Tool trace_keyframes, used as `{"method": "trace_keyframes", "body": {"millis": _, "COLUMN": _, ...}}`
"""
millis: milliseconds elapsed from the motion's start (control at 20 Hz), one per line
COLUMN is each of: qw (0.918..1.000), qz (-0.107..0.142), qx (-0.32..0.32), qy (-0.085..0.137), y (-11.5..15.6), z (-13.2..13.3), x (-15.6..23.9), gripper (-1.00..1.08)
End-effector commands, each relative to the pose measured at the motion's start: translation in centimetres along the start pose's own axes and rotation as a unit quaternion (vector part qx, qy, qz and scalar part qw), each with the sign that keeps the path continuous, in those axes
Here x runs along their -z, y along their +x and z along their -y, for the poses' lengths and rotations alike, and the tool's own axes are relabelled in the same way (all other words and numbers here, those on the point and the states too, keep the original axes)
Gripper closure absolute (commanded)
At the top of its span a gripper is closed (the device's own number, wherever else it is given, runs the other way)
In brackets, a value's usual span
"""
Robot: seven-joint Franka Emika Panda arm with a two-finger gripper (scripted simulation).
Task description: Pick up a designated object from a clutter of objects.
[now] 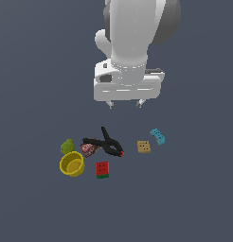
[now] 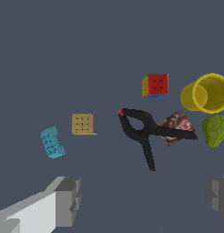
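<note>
The designated object is a small tan square block with dark dots point(image 1: 144, 146) point(image 2: 82, 124), lying flat on the floor. It sits between a cyan studded block point(image 1: 157, 136) point(image 2: 52, 142) and a black clamp point(image 1: 108, 142) point(image 2: 145, 134). My gripper point(image 1: 124, 104) point(image 2: 143, 200) hangs open well above the clutter of objects, up and toward the exterior view's left of the tan block. Nothing is between its fingers point(image 2: 68, 200).
A reddish packet point(image 1: 89, 149) point(image 2: 176, 127) lies under the clamp's handles. A red-and-green block point(image 1: 103, 169) point(image 2: 155, 85), a yellow bowl point(image 1: 72, 164) point(image 2: 206, 93) and a green lumpy fruit point(image 1: 67, 146) point(image 2: 216, 130) stand on the exterior view's left.
</note>
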State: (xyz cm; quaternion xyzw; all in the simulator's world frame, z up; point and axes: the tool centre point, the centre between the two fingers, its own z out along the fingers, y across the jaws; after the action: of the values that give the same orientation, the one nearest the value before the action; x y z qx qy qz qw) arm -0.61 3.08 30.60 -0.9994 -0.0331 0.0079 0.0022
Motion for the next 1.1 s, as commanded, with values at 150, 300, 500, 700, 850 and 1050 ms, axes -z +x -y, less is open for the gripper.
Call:
{"method": "trace_keyframes", "body": {"millis": 150, "qw": 1.0000, "qz": -0.001, "qx": 0.001, "qy": 0.002, "y": 0.1, "z": -0.1, "x": 0.0, "gripper": -0.92}}
{"method": "trace_keyframes", "body": {"millis": 300, "qw": 1.0000, "qz": -0.003, "qx": 0.001, "qy": 0.008, "y": 0.4, "z": -0.3, "x": 0.1, "gripper": -0.92}}
{"method": "trace_keyframes", "body": {"millis": 500, "qw": 0.9999, "qz": -0.006, "qx": -0.001, "qy": 0.013, "y": 0.6, "z": -0.5, "x": 0.2, "gripper": -0.92}}
{"method": "trace_keyframes", "body": {"millis": 700, "qw": 0.9999, "qz": -0.006, "qx": 0.000, "qy": 0.013, "y": 0.6, "z": -0.5, "x": 0.2, "gripper": -0.92}}
{"method": "trace_keyframes", "body": {"millis": 850, "qw": 0.9999, "qz": -0.006, "qx": 0.008, "qy": 0.012, "y": 0.7, "z": -0.4, "x": -0.1, "gripper": -0.92}}
{"method": "trace_keyframes", "body": {"millis": 1050, "qw": 0.9995, "qz": -0.006, "qx": 0.029, "qy": 0.009, "y": 0.9, "z": -0.2, "x": -0.8, "gripper": -0.92}}
